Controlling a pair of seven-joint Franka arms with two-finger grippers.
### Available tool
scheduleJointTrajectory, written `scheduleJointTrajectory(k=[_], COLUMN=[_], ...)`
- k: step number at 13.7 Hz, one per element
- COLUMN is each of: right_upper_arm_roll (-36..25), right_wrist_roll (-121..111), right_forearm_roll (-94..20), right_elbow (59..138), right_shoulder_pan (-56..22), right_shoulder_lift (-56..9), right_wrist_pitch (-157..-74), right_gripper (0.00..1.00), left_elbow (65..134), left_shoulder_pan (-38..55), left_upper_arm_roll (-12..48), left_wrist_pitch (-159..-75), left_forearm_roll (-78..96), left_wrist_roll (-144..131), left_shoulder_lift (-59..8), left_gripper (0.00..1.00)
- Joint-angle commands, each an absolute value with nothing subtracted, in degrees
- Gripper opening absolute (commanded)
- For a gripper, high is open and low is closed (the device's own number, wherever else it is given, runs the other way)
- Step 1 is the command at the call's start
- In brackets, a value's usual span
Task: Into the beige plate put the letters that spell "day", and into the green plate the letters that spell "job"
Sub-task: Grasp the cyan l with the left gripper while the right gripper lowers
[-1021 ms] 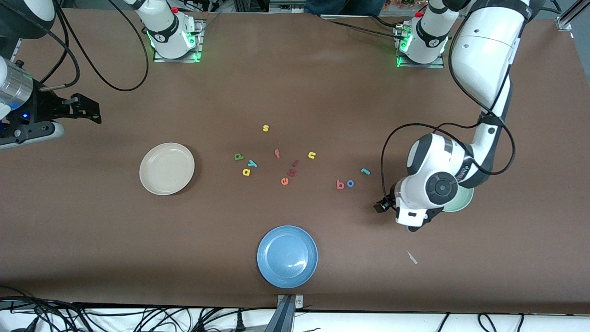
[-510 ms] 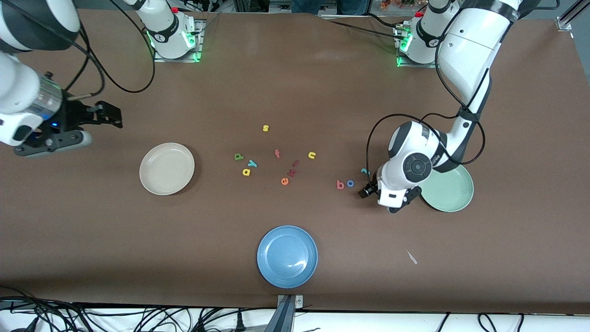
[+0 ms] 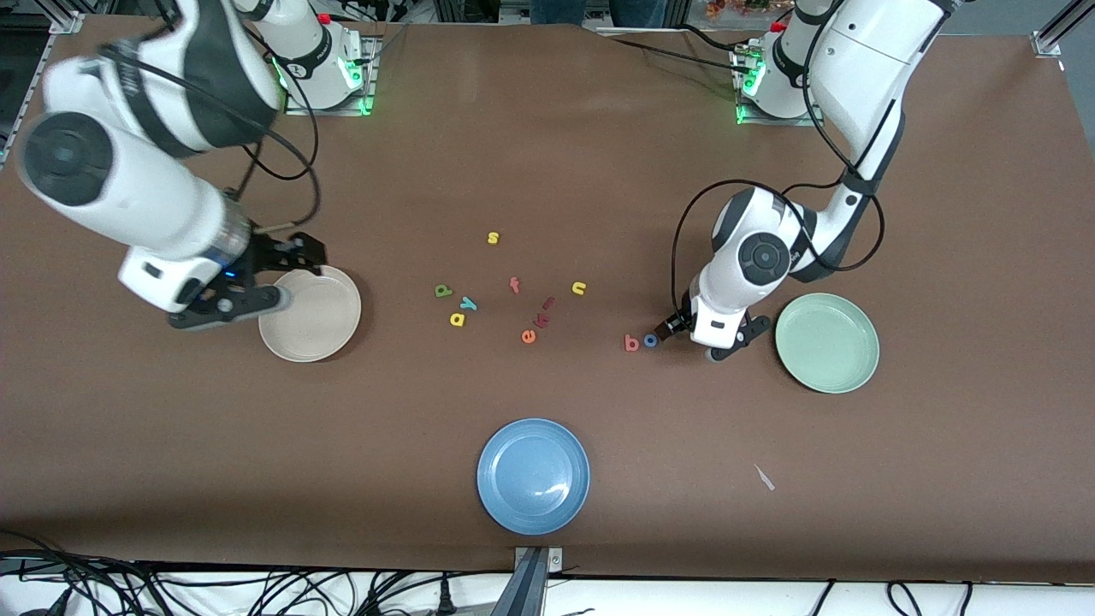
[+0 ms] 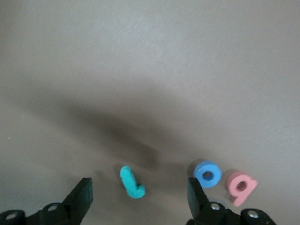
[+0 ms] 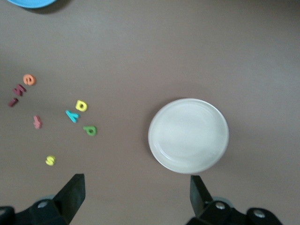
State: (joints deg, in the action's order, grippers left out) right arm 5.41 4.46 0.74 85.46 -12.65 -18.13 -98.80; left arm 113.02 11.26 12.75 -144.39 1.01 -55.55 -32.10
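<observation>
High front overview; wrist cameras downward, sharing its letters.

Brown table (image 3: 547, 154). Beige plate (image 3: 321, 329), mint-green plate (image 3: 826, 343), blue plate (image 3: 533, 476). Teal j (image 4: 131, 183), blue o (image 3: 650, 340), red-orange b (image 3: 632, 343), green d (image 3: 443, 291), yellow a (image 3: 457, 320), teal y (image 3: 468, 303).

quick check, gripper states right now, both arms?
Left gripper: open, empty, low over the teal j beside the blue o.
Right gripper: open, empty, over the table at the beige plate.
</observation>
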Motion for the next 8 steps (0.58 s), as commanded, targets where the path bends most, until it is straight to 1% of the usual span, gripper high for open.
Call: scheduleJointTrajectory(k=[1,8], right_upper_arm_roll=[5.1,5.1], right_wrist_roll=[8.08,13.0], right_forearm_roll=[0.18,0.0], right_elbow=[84.81,85.08], right_shoulder_pan=[-15.28,-19.51], right_shoulder_lift=[-21.78,-29.7], right_wrist_pitch=[-102.82,-113.01], right_gripper=[0.99,0.99], left_elbow=[116.37,115.93], left_shoulder_pan=[11.51,12.31], left_upper_arm_roll=[12.57,12.48], left_wrist_pitch=[-145.98,-146.25], left_forearm_roll=[2.11,0.71], left_wrist_roll=[-53.61,-53.96], left_shoulder_lift=[-29.44,-30.76], left_gripper=[0.9,0.89])
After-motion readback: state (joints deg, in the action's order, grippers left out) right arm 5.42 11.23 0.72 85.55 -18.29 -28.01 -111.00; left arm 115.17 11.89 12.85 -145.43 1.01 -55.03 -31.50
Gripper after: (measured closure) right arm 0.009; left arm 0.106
